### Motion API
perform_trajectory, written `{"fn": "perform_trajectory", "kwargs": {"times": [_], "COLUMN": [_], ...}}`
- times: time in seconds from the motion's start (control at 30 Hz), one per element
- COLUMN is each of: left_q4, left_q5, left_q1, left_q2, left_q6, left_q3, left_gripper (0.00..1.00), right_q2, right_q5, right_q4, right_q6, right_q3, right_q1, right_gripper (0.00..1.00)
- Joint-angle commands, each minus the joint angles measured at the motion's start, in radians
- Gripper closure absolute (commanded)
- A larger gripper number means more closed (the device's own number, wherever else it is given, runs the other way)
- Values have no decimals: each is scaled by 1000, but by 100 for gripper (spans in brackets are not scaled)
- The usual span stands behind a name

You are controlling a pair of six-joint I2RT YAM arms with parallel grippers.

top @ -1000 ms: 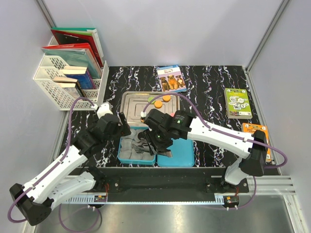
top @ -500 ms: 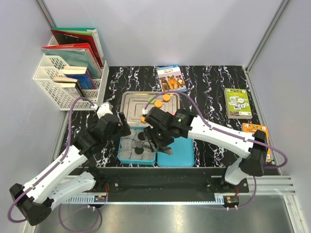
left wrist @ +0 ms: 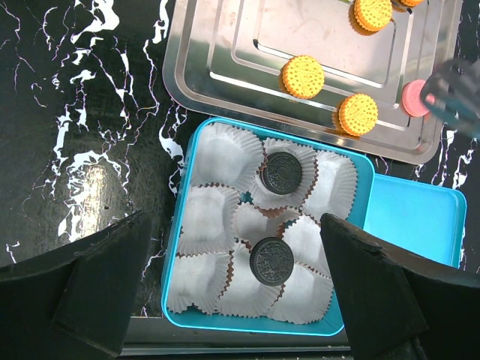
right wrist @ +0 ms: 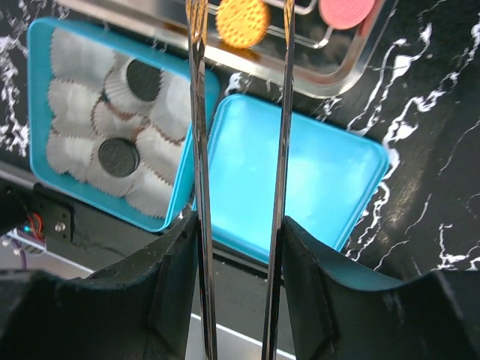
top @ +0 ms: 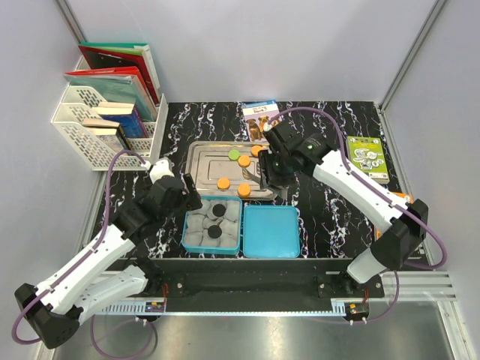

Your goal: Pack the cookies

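2 black cookies (left wrist: 281, 171) were seated in the teal box's (left wrist: 247, 323) paper cups (left wrist: 206, 217), others on the steel tray (left wrist: 217, 45). L gripper (left wrist: 234, 221) was spread wide, empty; R gripper's (right wrist: 238, 217) metal prongs (right wrist: 199, 112) were parted, empty.

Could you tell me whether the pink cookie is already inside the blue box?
No, the pink cookie lies on the metal tray, outside the blue box.

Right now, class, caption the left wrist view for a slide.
Two black cookies sit in paper cups inside the teal box; orange cookies lie on the steel tray.
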Motion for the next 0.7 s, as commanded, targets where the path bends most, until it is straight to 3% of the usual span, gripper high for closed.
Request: {"fn": "perform_trajectory", "kwargs": {"times": [0.0,0.67], "left_q4": [17,33], "left_q5": [-1,9], "left_q1": [2,4], "left_q2": [-3,3], "left_q6": [15,19], "left_q3": [9,-17], "left_gripper": [1,1], "right_q2": [56,108], "right_q5": [-14,-12], "right_q4": [37,123], "right_q6": [-52,-65], "right_q3": [36,-114], "right_q1": [-33,-160], "right_gripper": [49,49]}}
